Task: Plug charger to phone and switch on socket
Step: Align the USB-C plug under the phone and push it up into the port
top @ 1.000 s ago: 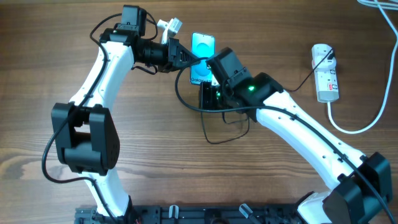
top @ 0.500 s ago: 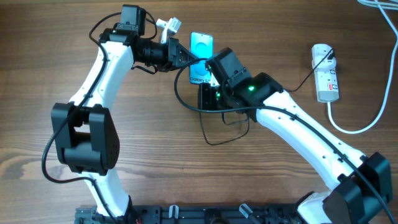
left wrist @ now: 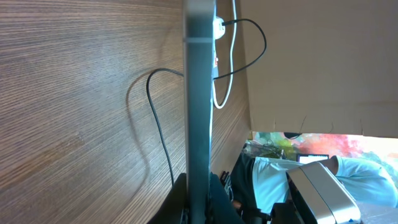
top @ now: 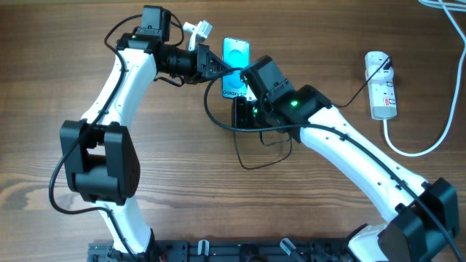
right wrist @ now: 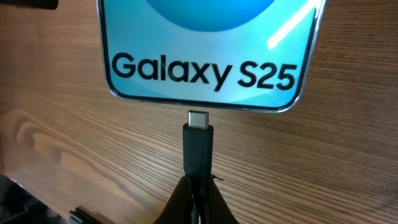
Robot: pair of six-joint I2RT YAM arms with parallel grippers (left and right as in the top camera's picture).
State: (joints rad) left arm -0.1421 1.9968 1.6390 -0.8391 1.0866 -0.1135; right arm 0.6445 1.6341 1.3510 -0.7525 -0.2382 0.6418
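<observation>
While the phone (top: 235, 57) has nudged slightly left over the last second, we now sit steady. Our left gripper (top: 216, 69) clamps its edges at the far middle of the table (top: 87, 44). Our right gripper (right wrist: 198, 198) pinches the charger (right wrist: 199, 142), tip just short of the bottom edge. Teal screen, bold Galaxy lettering, lined up: insertion looks next.

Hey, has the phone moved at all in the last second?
Yes, but only slightly: in the overhead view the phone has edged left, away from the socket, which has stayed put.
</observation>
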